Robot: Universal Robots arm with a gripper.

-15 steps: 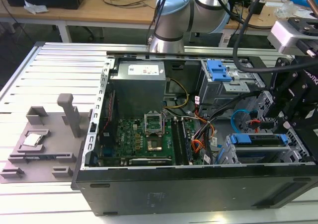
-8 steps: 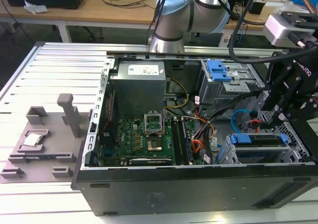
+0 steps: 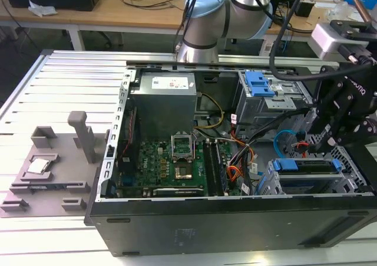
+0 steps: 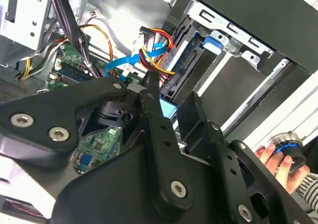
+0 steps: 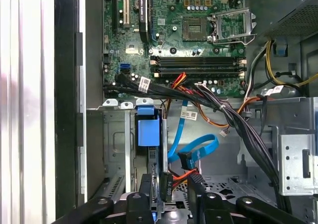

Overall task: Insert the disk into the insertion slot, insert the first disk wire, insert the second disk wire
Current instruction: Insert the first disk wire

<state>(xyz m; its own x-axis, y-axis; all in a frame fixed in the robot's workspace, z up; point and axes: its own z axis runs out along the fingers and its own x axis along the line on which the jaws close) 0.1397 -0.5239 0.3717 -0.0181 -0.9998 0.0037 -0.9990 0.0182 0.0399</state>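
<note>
The disk [image 3: 306, 167], framed by its blue bracket [image 5: 148, 132], sits inside the grey insertion slot [image 3: 265, 186] at the case's front, on the exterior view's right. My gripper [image 5: 169, 186] hovers at the disk's end and is open. The dark plug of the orange-red-black first disk wire [image 5: 166, 182] stands against the disk's edge, in the gap ahead of my fingertips [image 4: 170, 102], with space on both sides. The light-blue second disk wire [image 5: 198, 149] curls in a loop beside it, its dark plug [image 5: 186, 160] hanging free.
The open case [image 3: 235, 225] holds the motherboard [image 3: 171, 163], a black cable bundle [image 5: 238, 124] and a taller bay with a blue latch [image 3: 259, 83]. A grey fixture [image 3: 53, 160] lies on the exterior view's left. A person's hand [image 4: 276, 159] holds a knob outside the case.
</note>
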